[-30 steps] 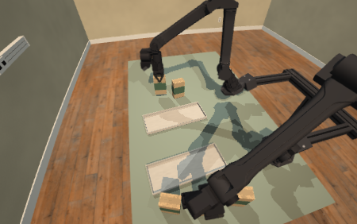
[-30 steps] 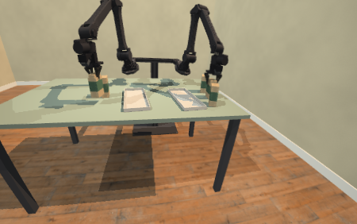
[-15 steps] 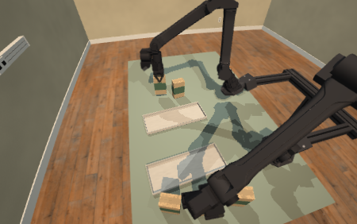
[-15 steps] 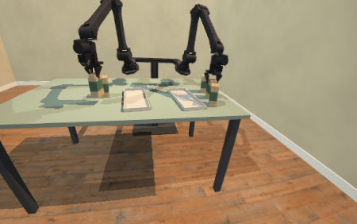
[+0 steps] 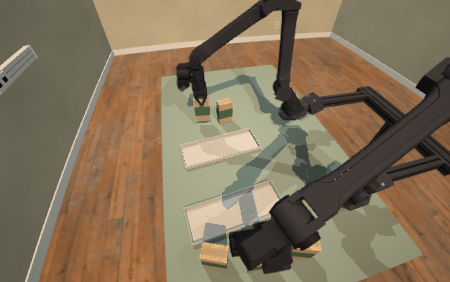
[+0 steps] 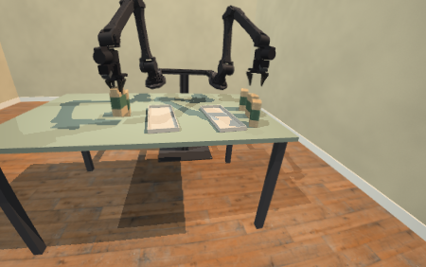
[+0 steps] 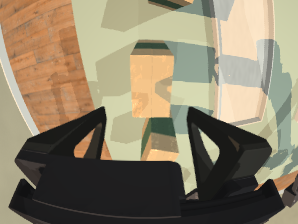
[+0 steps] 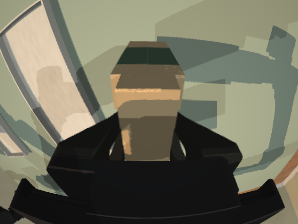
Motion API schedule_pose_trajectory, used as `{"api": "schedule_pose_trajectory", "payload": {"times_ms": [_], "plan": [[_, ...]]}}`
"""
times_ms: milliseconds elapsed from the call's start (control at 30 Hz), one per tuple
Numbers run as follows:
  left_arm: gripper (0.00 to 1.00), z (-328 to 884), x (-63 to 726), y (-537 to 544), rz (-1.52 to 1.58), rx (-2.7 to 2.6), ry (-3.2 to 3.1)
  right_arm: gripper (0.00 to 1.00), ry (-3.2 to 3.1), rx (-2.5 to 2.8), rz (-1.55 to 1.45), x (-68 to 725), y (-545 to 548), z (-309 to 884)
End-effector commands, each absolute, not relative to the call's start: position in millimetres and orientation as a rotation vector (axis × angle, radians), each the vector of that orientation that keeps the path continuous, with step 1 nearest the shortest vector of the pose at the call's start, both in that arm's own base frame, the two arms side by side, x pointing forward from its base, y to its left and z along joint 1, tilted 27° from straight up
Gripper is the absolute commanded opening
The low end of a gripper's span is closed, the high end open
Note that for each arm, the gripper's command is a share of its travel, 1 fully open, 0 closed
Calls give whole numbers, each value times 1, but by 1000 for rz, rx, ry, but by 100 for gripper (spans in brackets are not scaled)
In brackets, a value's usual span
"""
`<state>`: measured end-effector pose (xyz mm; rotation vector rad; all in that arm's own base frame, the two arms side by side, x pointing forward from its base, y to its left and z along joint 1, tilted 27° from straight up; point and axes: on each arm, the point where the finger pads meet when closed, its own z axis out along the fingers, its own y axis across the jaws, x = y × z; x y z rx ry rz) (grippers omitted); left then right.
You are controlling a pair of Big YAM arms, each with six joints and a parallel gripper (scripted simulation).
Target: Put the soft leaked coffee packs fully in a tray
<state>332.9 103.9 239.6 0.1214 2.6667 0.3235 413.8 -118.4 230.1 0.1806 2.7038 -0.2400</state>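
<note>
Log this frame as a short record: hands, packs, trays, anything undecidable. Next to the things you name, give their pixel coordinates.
Right hand (image 5: 201, 102) (image 6: 117, 90) (image 8: 148, 115): closed on an upright pack (image 5: 202, 111) (image 6: 117, 102) (image 8: 147, 95)
Left hand (image 5: 277, 262) (image 6: 257, 84) (image 7: 146, 112): open, above the packs on its side
Other packs (image 5: 225, 112) (image 6: 255, 115) (image 7: 152, 85): four, standing on the bench
Trays (image 5: 237, 141) (image 6: 161, 118) (image 7: 242, 32) (image 8: 37, 45): two, both without packs
Softness: cannot be told by sight

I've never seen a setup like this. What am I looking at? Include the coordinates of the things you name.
Two black robot arms share one table (image 5: 172, 185) (image 6: 57, 133) (image 7: 195, 30) (image 8: 250, 25). The first picture looks from above, the second from across the room; the others come from each arm's wrist. Two shallow trays (image 5: 220, 148) (image 6: 162, 118) (image 7: 242, 30) (image 8: 37, 55) hold nothing. The right end effector (image 5: 201, 102) (image 6: 118, 90) (image 8: 147, 112) grips one coffee pack (image 5: 202, 111) (image 6: 118, 105) (image 8: 148, 140); another pack (image 5: 225, 113) (image 6: 128, 108) stands beside it. The left end effector (image 5: 276, 265) (image 6: 257, 84) (image 7: 146, 112) is open above three more packs (image 5: 214, 255) (image 6: 255, 115) (image 7: 152, 85).
</note>
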Motion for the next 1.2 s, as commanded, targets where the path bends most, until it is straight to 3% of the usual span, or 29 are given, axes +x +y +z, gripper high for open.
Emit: {"api": "schedule_pose_trajectory", "payload": {"times_ms": [0, 1167], "plan": [[76, 223, 331, 98, 295, 124, 2726, 23, 2650, 192, -238, 414, -102, 246], [76, 243, 338, 103, 318, 117, 2673, 23, 2670, 191, -230, 413, 19, 209]]}}
